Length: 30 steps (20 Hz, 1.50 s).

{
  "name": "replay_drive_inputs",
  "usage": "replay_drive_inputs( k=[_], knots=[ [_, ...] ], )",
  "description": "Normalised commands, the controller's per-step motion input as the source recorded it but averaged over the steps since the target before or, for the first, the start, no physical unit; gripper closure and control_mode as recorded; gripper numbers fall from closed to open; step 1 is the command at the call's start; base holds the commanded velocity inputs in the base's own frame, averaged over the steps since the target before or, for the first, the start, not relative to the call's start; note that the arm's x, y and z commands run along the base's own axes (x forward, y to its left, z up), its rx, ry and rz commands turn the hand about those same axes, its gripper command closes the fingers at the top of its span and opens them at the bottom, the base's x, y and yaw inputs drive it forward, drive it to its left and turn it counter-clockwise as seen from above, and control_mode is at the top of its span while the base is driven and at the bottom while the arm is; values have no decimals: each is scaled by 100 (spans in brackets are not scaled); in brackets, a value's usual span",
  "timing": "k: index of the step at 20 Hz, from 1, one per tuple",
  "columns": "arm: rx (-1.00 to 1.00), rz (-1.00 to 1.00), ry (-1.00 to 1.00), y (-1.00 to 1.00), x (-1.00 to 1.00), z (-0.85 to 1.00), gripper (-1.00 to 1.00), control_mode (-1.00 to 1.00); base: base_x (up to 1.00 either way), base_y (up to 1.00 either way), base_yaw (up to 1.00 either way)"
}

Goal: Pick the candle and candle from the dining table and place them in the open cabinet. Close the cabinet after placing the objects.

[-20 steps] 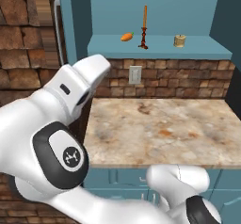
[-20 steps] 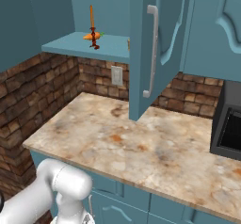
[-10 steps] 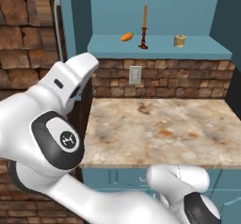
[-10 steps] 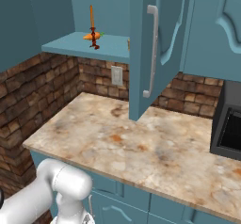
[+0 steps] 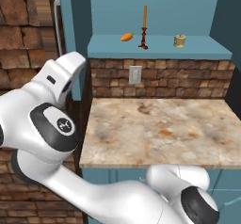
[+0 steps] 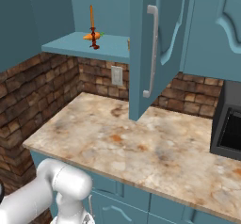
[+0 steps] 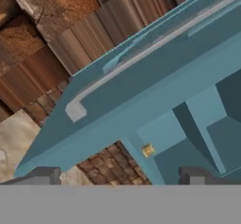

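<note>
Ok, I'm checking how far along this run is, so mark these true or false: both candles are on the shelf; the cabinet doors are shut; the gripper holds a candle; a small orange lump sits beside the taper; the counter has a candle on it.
1. Both candles are on the shelf. True: the taper and the gold candle stand on the cabinet shelf.
2. The cabinet doors are shut. False: the doors stand open.
3. The gripper holds a candle. False: the gripper is open with nothing between its tips.
4. An orange lump sits beside the taper. True: the lump lies just left of it.
5. The counter has a candle on it. False: the counter carries no candle.
</note>
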Motion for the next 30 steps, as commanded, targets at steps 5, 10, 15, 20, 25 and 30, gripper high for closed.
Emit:
replay_drive_inputs(
  k=[5, 10, 15, 20, 25, 30],
  knots=[
    [0, 9, 2, 28, 31, -13, -100, -100, 0, 0, 0],
    [0, 9, 1, 20, 34, -9, -100, -100, 0, 0, 0],
    [0, 7, 0, 11, 25, -1, -100, -100, 0, 0, 0],
    [0, 6, 0, 0, 29, 0, -100, -100, 0, 0, 0],
    [0, 5, 0, -21, 34, 0, -100, -100, 0, 0, 0],
    [4, 5, 0, -74, 72, 0, -100, -100, 0, 0, 0]
  ],
)
